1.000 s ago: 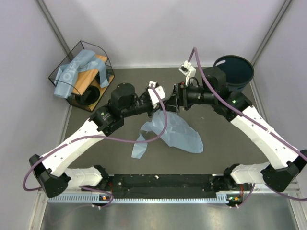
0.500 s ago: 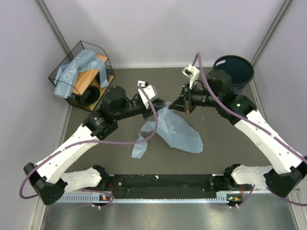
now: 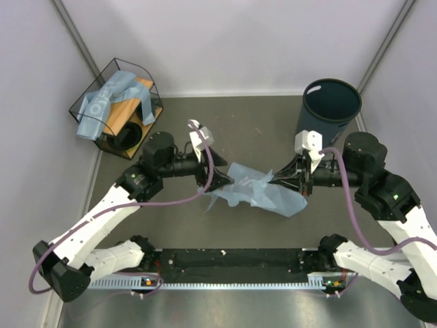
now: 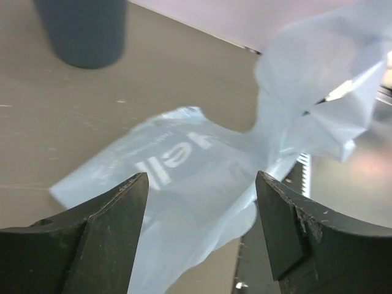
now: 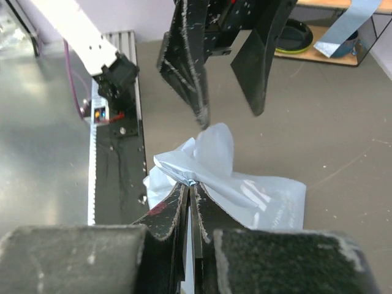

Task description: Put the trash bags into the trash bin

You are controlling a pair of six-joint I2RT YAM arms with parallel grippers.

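Note:
A light-blue trash bag hangs crumpled just over the table's middle, pinched at its top fold by my right gripper, which is shut on it. In the right wrist view the shut gripper bites the bag's bunched corner. My left gripper stands open just left of the bag, holding nothing. In the left wrist view the film hangs beyond the gripper's spread fingers. The dark blue-grey trash bin stands upright at the back right, also visible in the left wrist view.
A black wire basket with a wooden base sits at the back left, holding more light-blue bags and a dark roll. Grey walls close in the back and sides. A black rail runs along the near edge.
My left gripper has opened, let go of the bag and moved toward the near edge. My right gripper has shut on the bag and pulled it right and toward the near edge.

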